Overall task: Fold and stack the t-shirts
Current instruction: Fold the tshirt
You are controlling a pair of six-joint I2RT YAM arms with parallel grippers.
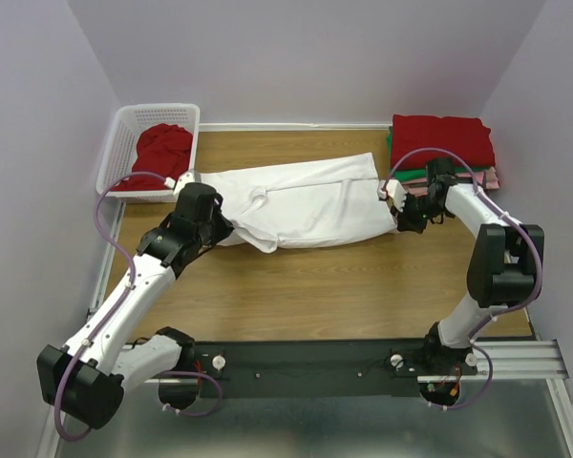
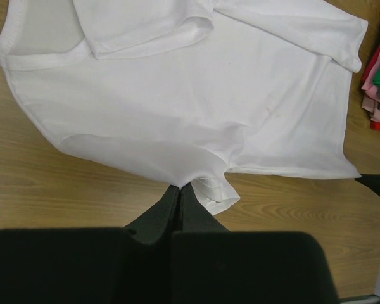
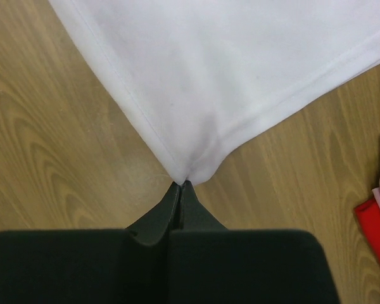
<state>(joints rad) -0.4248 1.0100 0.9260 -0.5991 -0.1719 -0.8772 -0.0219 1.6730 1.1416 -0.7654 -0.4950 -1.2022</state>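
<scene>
White shirt [image 1: 306, 205]: was laid lengthwise across the far half of the table [image 1: 315, 296], its near edge lifted off the wood by the left pincer. One layer was turned over on top near its left end.

Left pincer [image 2: 180, 188]: was pressed together on a small fold of hem at the near left corner of the white shirt. In the left wrist view the cloth was spread from the fingertips toward 12 o'clock.

Right pincer [image 3: 182, 185]: was pressed together on a corner of the hem at the shirt's right end. In the right wrist view the cloth was fanned out toward 12 and 1 o'clock.

Shirt against the pincers: in the top view it was stretched between the two, at 3 o'clock of the left pincer and 9 o'clock of the right pincer.

Folded stack [image 1: 442, 140]: was set at the table's 1 o'clock corner. A red shirt was on top, with green and pink edges under it. It was near the right pincer, at its 12 o'clock.

Basket [image 1: 124, 143]: was placed at the 11 o'clock corner.

Crumpled red shirt [image 1: 162, 148]: was seen inside the basket.
</scene>
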